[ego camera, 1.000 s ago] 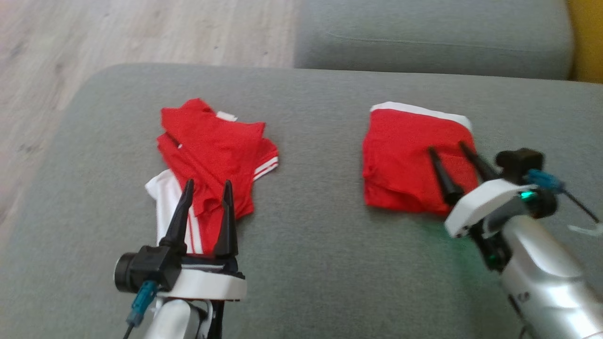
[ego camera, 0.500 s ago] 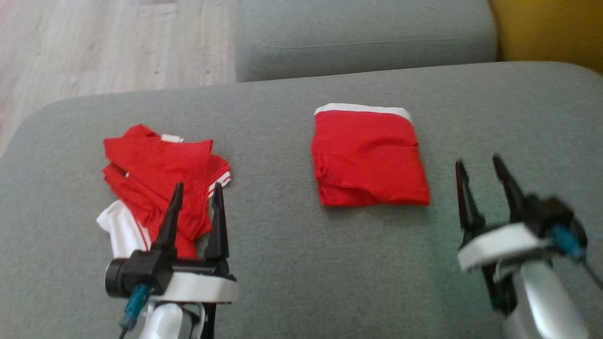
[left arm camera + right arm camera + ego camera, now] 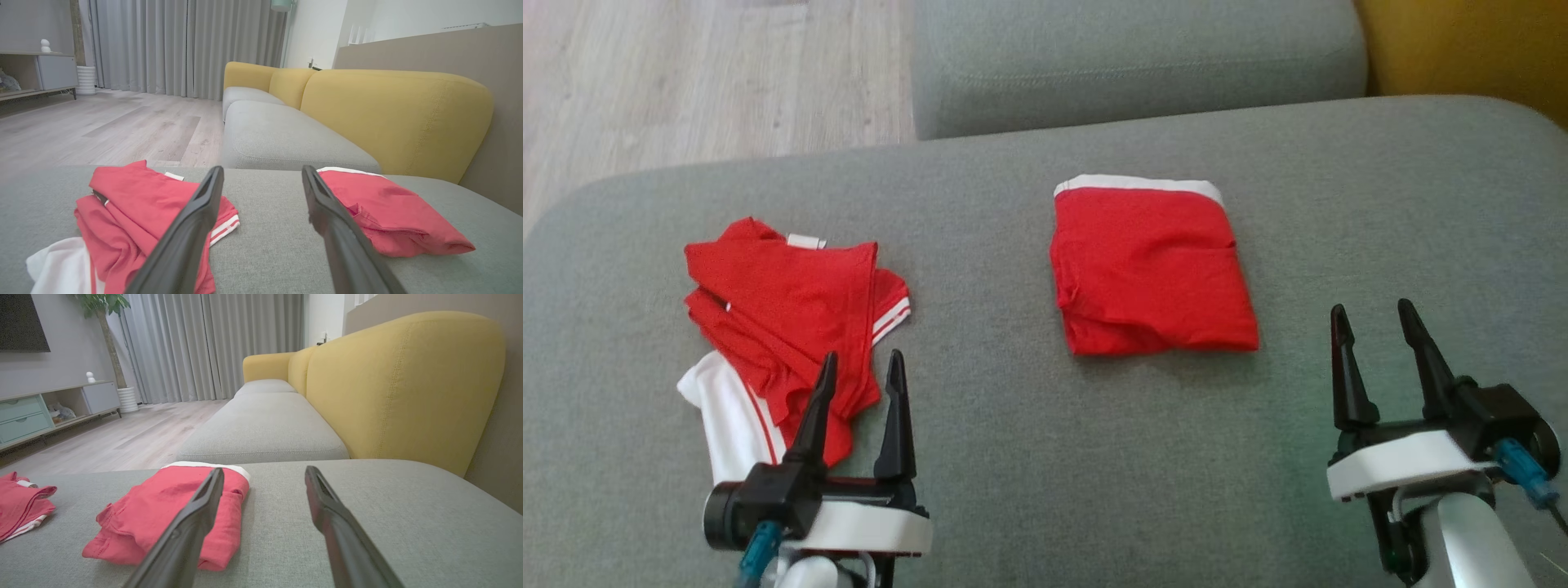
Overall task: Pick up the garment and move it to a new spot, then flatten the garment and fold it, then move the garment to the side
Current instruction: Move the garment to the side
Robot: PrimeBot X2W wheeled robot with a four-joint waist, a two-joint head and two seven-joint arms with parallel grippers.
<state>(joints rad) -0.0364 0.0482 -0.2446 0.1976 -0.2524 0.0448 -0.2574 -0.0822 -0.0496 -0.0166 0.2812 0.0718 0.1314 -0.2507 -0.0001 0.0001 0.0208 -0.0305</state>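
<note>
A folded red garment with a white band on its far edge lies flat in the middle of the grey cushion; it also appears as the folded garment in both wrist views. A loose red-and-white pile of clothing sits to the left. My left gripper is open at the pile's near edge, holding nothing. My right gripper is open, empty, to the right of and nearer than the folded garment, apart from it.
A second grey seat cushion lies beyond this one. The yellow backrest runs along the right. Wooden floor drops off past the cushion's rounded left and far-left edge.
My right gripper drew back off the folded garment toward the near right and now stands clear of it. The head camera has shifted, so the whole scene sits further left and is tilted, its left side lower and its right side higher.
</note>
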